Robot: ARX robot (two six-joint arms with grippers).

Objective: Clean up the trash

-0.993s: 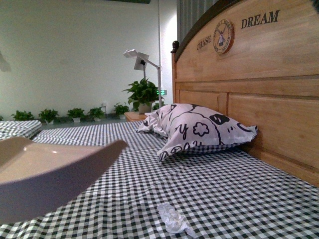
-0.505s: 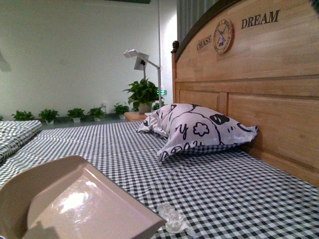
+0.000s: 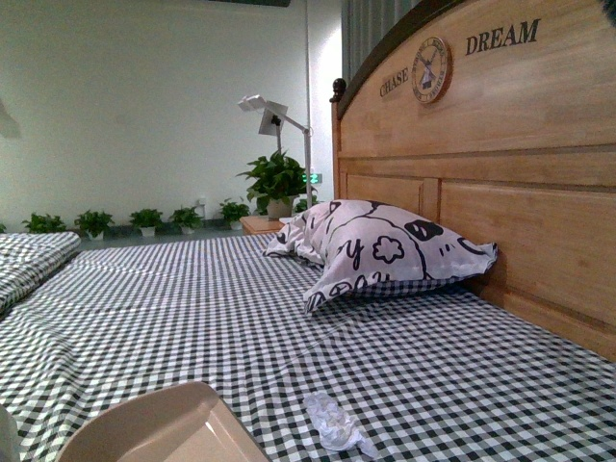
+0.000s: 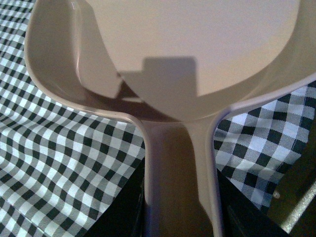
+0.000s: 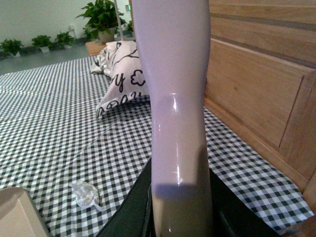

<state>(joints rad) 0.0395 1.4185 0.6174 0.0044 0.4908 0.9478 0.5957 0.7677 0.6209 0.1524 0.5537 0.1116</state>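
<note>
The trash (image 3: 332,422) is a small whitish wad of crinkled plastic wrap lying on the checked bedsheet, near the front edge; it also shows as trash (image 5: 85,194) in the right wrist view. A beige dustpan (image 3: 164,428) sits low at the bottom left, its lip a short way left of the wad. My left gripper (image 4: 180,217) is shut on the dustpan (image 4: 192,54) handle. My right gripper (image 5: 180,222) is shut on the white handle of the brush (image 5: 173,98), which stands upright; its bristles are out of view.
A black-and-white patterned pillow (image 3: 375,252) leans by the wooden headboard (image 3: 500,183) on the right. The checked sheet (image 3: 192,308) stretches back to a nightstand with a plant (image 3: 274,183) and a lamp (image 3: 274,115).
The dustpan has dropped from high at the left, tilted, down to the sheet at the bottom left, close to the wad. The wad has not moved.
</note>
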